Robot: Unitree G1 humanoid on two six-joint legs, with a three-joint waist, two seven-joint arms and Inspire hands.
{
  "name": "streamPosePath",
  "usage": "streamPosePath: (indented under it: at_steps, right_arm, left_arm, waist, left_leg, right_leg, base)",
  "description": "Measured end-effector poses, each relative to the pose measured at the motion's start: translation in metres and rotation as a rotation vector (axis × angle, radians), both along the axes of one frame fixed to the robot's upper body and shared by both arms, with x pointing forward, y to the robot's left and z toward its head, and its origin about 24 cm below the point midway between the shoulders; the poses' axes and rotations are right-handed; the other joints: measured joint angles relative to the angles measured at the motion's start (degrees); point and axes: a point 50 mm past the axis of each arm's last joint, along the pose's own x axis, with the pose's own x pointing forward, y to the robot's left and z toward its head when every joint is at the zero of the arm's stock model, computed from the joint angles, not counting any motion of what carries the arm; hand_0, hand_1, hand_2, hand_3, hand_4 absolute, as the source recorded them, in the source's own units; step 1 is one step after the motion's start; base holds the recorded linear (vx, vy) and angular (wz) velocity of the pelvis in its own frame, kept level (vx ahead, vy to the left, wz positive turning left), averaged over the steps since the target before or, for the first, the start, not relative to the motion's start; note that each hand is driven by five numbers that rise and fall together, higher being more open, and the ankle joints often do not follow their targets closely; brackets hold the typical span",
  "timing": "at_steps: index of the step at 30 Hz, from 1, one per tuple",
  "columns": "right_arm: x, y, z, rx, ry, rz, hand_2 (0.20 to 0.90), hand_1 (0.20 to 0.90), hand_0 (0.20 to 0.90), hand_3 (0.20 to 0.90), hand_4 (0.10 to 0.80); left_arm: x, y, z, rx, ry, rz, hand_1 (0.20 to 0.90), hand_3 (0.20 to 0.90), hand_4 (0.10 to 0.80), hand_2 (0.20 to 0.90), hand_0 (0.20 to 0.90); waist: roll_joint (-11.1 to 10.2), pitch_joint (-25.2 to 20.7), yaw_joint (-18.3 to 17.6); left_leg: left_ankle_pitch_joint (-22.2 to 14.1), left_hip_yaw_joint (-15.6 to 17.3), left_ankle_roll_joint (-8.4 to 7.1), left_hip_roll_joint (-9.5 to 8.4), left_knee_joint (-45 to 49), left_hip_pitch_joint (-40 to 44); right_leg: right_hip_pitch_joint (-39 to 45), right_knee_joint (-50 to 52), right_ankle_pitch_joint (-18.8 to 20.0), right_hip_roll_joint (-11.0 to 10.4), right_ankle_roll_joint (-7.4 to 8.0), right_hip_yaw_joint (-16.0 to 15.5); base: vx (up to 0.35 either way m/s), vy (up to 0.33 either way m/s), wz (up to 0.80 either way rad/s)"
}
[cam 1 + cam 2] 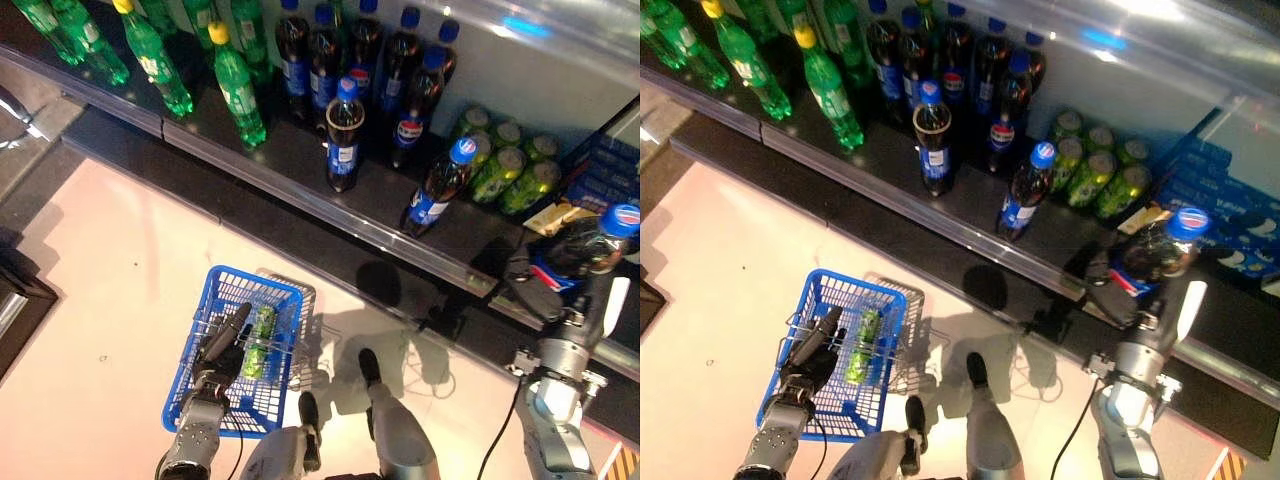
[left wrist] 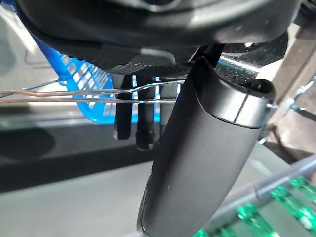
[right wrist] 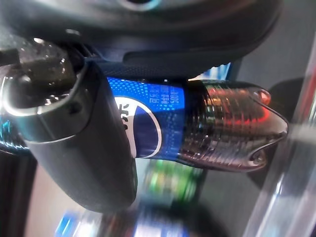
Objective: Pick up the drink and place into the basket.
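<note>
1. A dark shelf [image 1: 300, 190] stocked with cola bottles, green bottles [image 1: 240, 95] and green cans [image 1: 510, 170] runs above a pale floor [image 1: 110, 270].
2. The blue basket [image 1: 200, 385], holding two green cans [image 1: 262, 340], hangs by its wire handle from the curled fingers of the left hand [image 1: 225, 350].
3. The right hand [image 1: 1120, 285] is wrapped around a cola bottle [image 1: 1160, 250], lifted clear of the shelf at the far right.
4. The bottle looks full, so heavyish, rigid and smooth; gripping the labelled middle, as now, seems soundest.
</note>
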Motion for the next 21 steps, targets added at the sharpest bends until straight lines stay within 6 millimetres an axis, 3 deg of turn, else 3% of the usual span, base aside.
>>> streamPosePath:
  at_steps: [4, 14, 21]
  right_arm:
    - [0.004, 0.02, -0.01, -0.025, 0.076, 0.112, 0.3, 0.3, 0.3, 0.2, 0.1]
    - [0.007, 0.04, -0.021, -0.107, 0.202, 0.373, 0.3, 0.3, 0.3, 0.2, 0.1]
    - [0.01, 0.077, -0.03, -0.167, 0.307, 0.667, 0.3, 0.3, 0.3, 0.2, 0.1]
  left_arm:
    - [0.002, -0.004, 0.004, 0.031, -0.015, -0.03, 0.3, 0.2, 0.1, 0.3, 0.3]
    - [0.004, -0.002, 0.019, 0.085, -0.076, -0.058, 0.3, 0.2, 0.1, 0.3, 0.3]
    - [0.01, -0.005, 0.031, 0.131, -0.095, -0.176, 0.3, 0.2, 0.1, 0.3, 0.3]
  waist:
    - [0.0, -1.7, 0.6]
    - [1.1, -4.4, 1.9]
    - [1.2, -4.7, 5.5]
  left_leg:
    - [1.8, -2.8, -0.67, 0.79, -3.6, 2.8]
    - [2.9, -6.8, -1.48, 1.9, -5.0, 3.4]
    - [4.3, -11.9, -2.18, 2.1, -5.0, 1.3]
  right_leg:
    - [2.6, -0.8, -0.9, 0.4, -0.73, -2.5]
    - [4.9, -0.8, -2.3, 0.2, -1.38, -6.9]
    - [5.2, -0.8, -2.8, -0.4, -1.92, -12.2]
  base:
    - [0.051, 0.026, 0.3]
    - [0.016, 0.036, 0.24]
    - [0.006, 0.016, 0.4]
